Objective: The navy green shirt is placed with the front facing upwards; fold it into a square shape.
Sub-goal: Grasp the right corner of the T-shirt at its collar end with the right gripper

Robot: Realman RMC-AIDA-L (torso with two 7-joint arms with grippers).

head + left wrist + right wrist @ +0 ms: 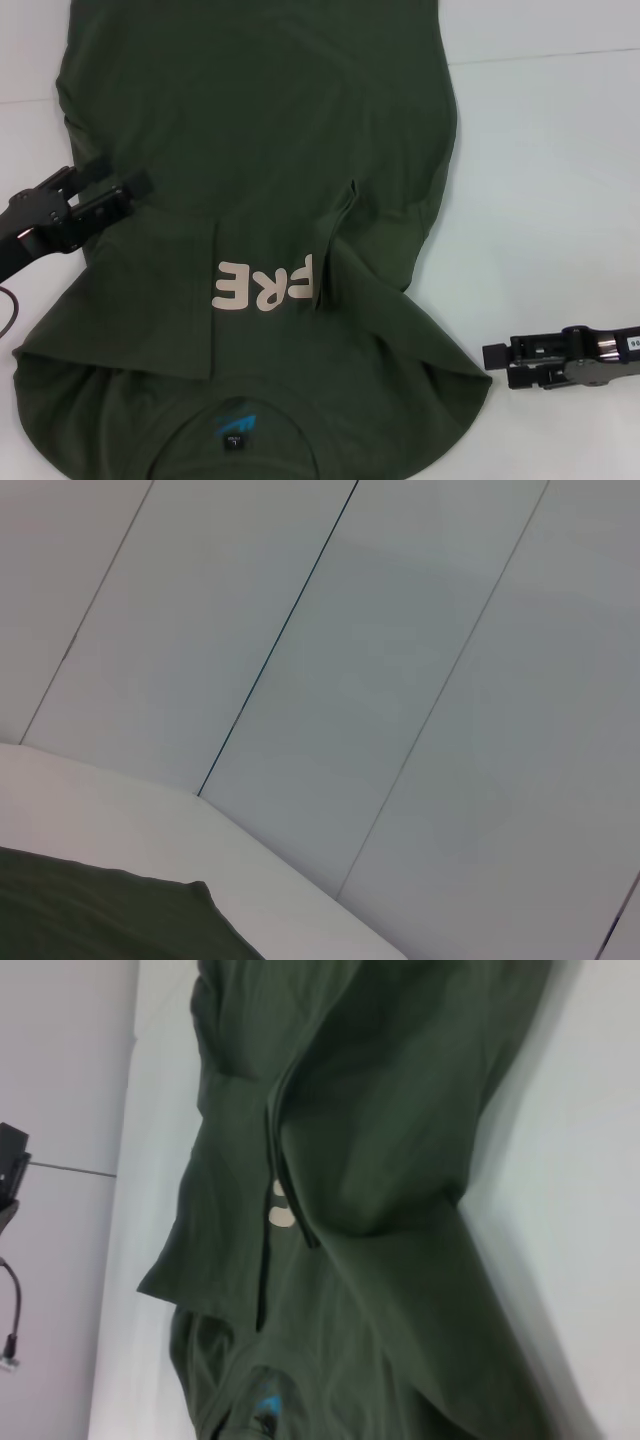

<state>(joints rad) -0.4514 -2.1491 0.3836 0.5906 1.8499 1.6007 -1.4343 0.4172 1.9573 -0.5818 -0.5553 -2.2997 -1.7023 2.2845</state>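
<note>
Left gripper [125, 182]: over the shirt's left edge, jaws wide open with nothing between them, tips pointing in across the cloth.
Navy green shirt [260, 130]: flat on the white table [560, 200], collar and blue neck label [233, 424] nearest the robot, hem far off. Both side flaps lie turned in toward the middle; the left one reaches just ahead of the left jaws and covers part of the print, so only "FRE" [263, 284] shows.
Right flap [385, 260]: rumpled, with a raised ridge beside the lettering, well ahead of the right jaws.
Right gripper [497, 357]: low on the bare table just beside the shirt's right shoulder, not touching cloth; its jaws are wide open.
Step in hand, as I judge it: sides are in, so the lengthwise fold comes next.
Doing it well: smooth the ridge first; take both layers at matching corners, one in each set of jaws; lift level and carry both ends together so the edges land square, not skewed.
Risk: gripping only the top layer would pull a flap open.
</note>
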